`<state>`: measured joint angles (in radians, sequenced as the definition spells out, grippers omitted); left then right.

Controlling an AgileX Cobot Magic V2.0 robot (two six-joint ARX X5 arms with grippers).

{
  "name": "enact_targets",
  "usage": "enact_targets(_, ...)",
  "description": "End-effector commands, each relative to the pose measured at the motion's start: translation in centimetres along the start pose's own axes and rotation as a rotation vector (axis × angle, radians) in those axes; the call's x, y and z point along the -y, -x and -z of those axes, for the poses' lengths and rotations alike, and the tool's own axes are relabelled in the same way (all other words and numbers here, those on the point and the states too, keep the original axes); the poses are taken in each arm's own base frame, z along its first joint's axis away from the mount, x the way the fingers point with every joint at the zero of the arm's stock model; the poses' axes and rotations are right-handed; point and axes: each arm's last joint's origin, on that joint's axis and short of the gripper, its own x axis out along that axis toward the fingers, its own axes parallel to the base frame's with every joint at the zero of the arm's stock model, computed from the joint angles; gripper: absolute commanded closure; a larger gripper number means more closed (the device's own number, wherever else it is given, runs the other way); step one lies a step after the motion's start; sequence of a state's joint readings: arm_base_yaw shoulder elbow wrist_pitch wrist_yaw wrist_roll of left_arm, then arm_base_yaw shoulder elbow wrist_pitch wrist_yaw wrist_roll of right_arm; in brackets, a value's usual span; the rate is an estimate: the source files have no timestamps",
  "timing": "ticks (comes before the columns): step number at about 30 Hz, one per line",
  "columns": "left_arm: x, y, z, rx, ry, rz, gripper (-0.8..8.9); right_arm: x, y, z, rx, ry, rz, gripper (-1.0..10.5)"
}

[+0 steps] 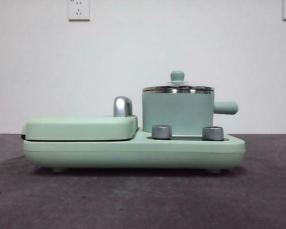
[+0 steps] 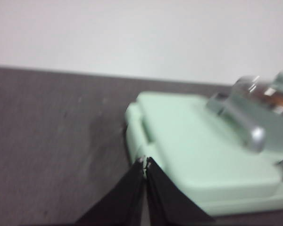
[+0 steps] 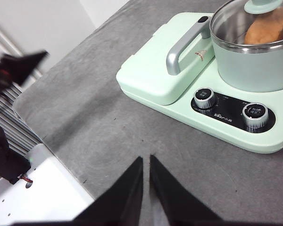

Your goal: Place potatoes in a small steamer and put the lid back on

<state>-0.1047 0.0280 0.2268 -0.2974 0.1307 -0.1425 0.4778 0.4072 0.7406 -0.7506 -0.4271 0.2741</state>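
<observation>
The mint-green steamer pot stands on the right of the green appliance base, its side handle pointing right. The glass lid with its green knob sits on the pot. In the right wrist view the orange-brown potato shows through the lid, inside the pot. My left gripper is shut and empty, near the corner of the flat griddle cover. My right gripper is shut and empty over the grey table, away from the appliance. Neither gripper shows in the front view.
The flat griddle cover with a chrome handle fills the left of the appliance. Two chrome knobs sit on the front panel. The table edge and a white frame lie near the right gripper.
</observation>
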Motion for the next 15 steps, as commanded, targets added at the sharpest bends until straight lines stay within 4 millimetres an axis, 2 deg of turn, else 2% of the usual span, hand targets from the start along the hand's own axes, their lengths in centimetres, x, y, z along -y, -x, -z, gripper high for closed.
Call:
enact_targets(1,-0.3,-0.6,1.3,0.010,-0.048,-0.004,8.07,-0.2,0.1,-0.2,0.010,0.006,-0.012,9.3)
enact_targets(8,-1.0,-1.6,4.1,-0.053,-0.074,-0.070,8.07,-0.2,0.1,-0.2,0.010,0.006,-0.012,9.3)
enact_targets(15,-1.3,-2.0,5.6,-0.069,-0.034,-0.074,8.07,-0.2,0.1,-0.2,0.010,0.006,-0.012,9.3)
